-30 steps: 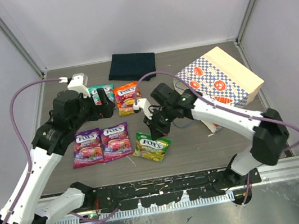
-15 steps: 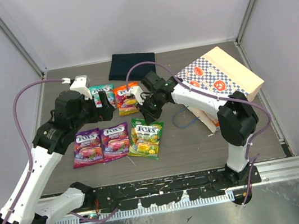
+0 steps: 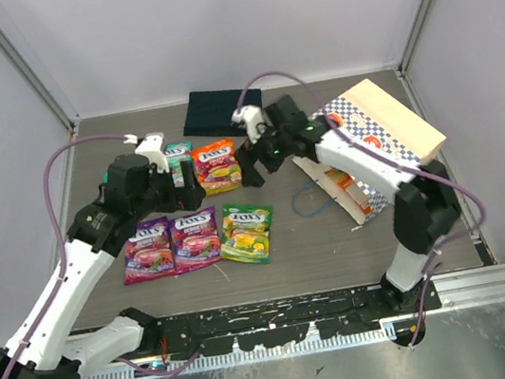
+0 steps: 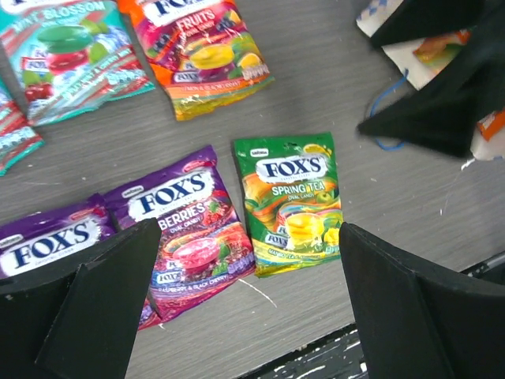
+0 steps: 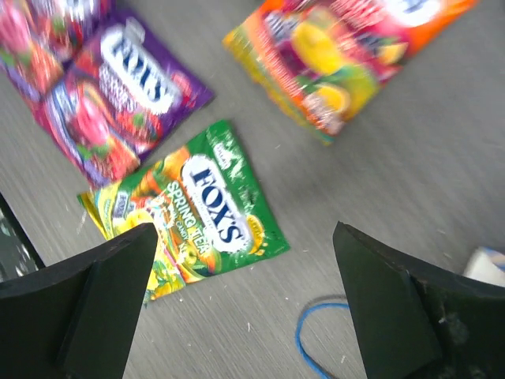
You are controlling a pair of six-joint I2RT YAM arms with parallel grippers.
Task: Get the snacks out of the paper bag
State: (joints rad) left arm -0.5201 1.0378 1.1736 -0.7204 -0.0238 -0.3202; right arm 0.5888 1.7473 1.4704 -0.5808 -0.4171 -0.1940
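The checkered paper bag [image 3: 380, 135] lies on its side at the right, its mouth facing left, with a blue cord handle [image 3: 308, 205] on the table. Several snacks lie flat to its left: teal [image 3: 173, 154], orange [image 3: 216, 164], two purple [image 3: 150, 249] [image 3: 195, 239] and green [image 3: 247, 232]. My right gripper [image 3: 251, 166] hangs open and empty beside the orange pouch, above the green pouch [image 5: 189, 209]. My left gripper [image 3: 189, 175] is open and empty over the row, looking down on the green [image 4: 293, 201] and purple [image 4: 189, 229] pouches.
A dark navy folded cloth [image 3: 222, 110] lies at the back, just behind my right wrist. Grey walls close in the table on three sides. A black rail [image 3: 273, 321] runs along the near edge.
My right gripper has opened and let go of the green pouch, which now lies flat beside the purple ones. The right arm has drawn back toward the far side. The left arm shifted slightly right.
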